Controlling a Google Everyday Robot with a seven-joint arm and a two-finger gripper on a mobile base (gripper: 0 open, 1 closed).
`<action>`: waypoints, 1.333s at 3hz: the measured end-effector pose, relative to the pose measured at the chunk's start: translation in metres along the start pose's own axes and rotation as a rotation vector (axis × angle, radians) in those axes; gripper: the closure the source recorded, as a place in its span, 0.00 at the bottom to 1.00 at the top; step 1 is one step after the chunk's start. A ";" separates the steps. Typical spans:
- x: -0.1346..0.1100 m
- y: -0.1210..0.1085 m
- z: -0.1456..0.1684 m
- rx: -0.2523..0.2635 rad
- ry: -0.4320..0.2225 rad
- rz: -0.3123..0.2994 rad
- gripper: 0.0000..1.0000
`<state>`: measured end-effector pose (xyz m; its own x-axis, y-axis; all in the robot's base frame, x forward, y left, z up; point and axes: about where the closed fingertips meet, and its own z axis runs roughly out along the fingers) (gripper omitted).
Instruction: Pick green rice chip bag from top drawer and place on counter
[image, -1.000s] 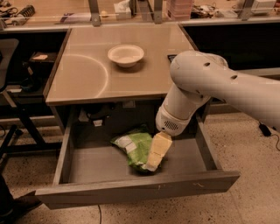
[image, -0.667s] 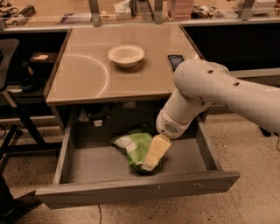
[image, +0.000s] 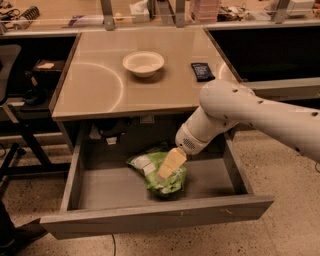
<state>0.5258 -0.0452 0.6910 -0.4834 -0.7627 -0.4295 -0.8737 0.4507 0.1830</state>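
1. Since a second ago, the white robot arm (image: 260, 112) has swung its elbow lower and off the back right part of the tabletop. The move uncovered the dark packet that the arm hid before. The arm enters from the right edge, bends over the table's front right corner and slopes down into the open drawer.
2. The counter (image: 100, 85) is a glossy beige square top with a pale curved reflection on its left half. It has not shifted.
3. The top drawer (image: 150, 217) is pulled fully out beneath the counter. Its plain grey front panel is nearest the camera and its smooth grey floor is open to view.
4. The green rice chip bag (image: 167, 182) lies on the drawer floor, a little right of the middle, crinkled, with a white label patch toward its left. It sits where it did a second ago.
5. A white bowl (image: 143, 63) stands upright on the counter, toward the back and near the centre.
6. The gripper (image: 170, 162) is tan and points down to the left, directly over the bag's upper part. It has edged slightly left. Whether it has hold of the bag cannot be told.
7. A small dark packet (image: 202, 71) lies flat on the counter, right of the bowl and apart from it.
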 end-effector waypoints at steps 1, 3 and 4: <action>0.000 0.000 0.001 0.000 0.000 0.000 0.00; 0.010 0.012 0.037 -0.022 -0.001 0.026 0.00; 0.006 0.010 0.060 -0.043 0.016 0.048 0.00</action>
<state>0.5175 -0.0169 0.6372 -0.5249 -0.7482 -0.4058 -0.8511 0.4666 0.2407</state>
